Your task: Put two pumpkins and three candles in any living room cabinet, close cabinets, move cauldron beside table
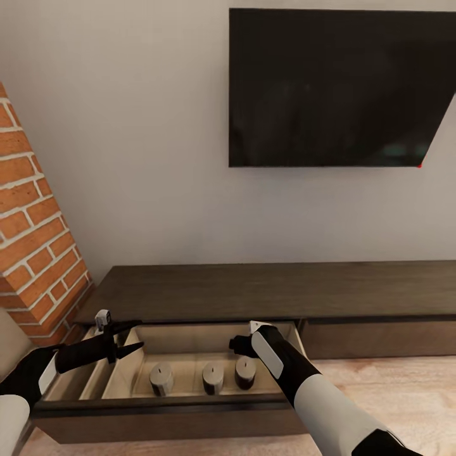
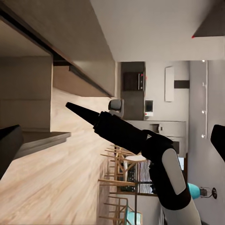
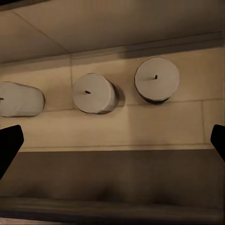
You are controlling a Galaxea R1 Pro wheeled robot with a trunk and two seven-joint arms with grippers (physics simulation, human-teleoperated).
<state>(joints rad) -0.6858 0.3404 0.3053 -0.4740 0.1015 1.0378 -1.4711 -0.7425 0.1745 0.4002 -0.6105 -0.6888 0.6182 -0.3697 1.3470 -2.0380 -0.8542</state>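
The dark-brown cabinet (image 1: pixel 266 291) runs along the wall, with its left drawer (image 1: pixel 158 405) pulled out. Three candles stand upright in a row on the drawer floor: one (image 1: pixel 161 379), a second (image 1: pixel 213 377) and a third (image 1: pixel 245 372). The right wrist view looks down on them (image 3: pixel 18 99), (image 3: pixel 93 93), (image 3: pixel 157 78). My right gripper (image 1: pixel 240 347) (image 3: pixel 112 143) hovers open and empty just above the rightmost candle. My left gripper (image 1: pixel 128 337) is open and empty over the drawer's left divider.
A large black TV (image 1: pixel 342 85) hangs on the wall above the cabinet. A brick wall (image 1: pixel 31 253) stands close on the left. The cabinet's right drawer front (image 1: pixel 380 339) is shut, with wooden floor (image 1: pixel 392 392) before it. My right arm (image 2: pixel 164 168) crosses the left wrist view.
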